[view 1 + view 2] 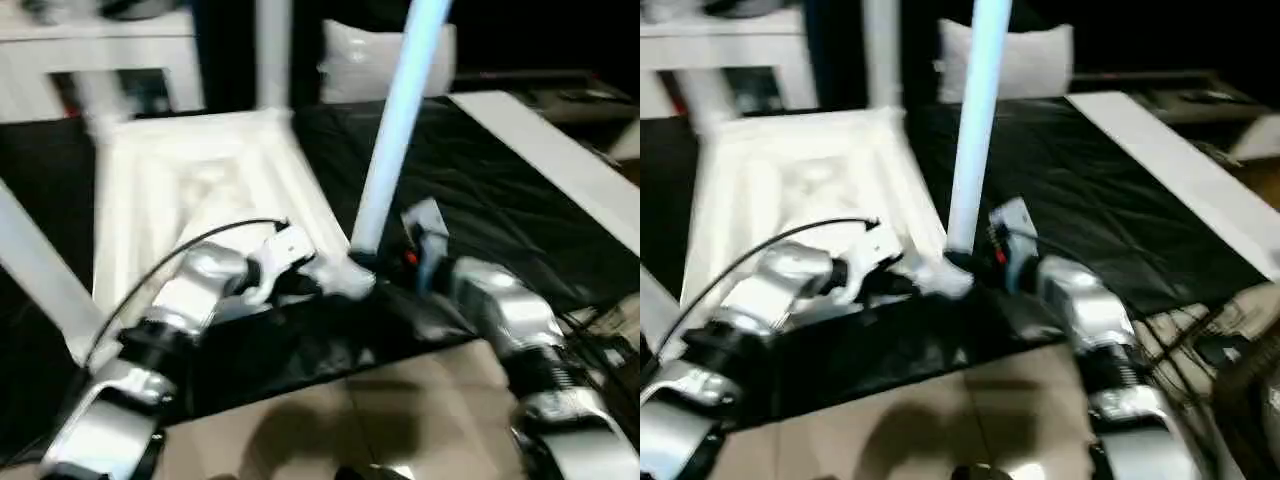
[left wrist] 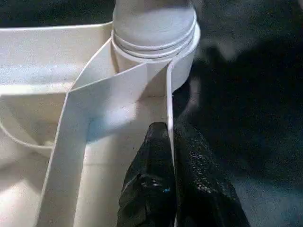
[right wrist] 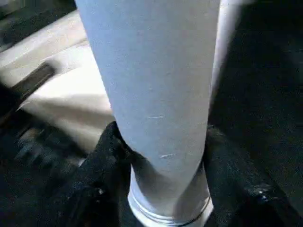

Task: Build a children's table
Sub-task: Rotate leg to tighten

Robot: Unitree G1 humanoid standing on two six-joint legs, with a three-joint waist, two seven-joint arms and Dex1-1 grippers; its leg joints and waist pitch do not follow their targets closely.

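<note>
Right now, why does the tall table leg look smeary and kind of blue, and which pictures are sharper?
In the left eye view the leg is streaked with motion blur and tinted pale blue, and the table top is blurred too, but white; the right eye view is just as soft. The left wrist view is sharper: the rim pinched in the left gripper looks crisp. In the right wrist view, shadow darkens the leg's base.

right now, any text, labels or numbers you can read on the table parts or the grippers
None can be read.
Table top: plain white, no print visible.
Leg in the right gripper: plain, only faint scratches.
Left gripper, pinching the top's rim: plain black, no markings.
</note>
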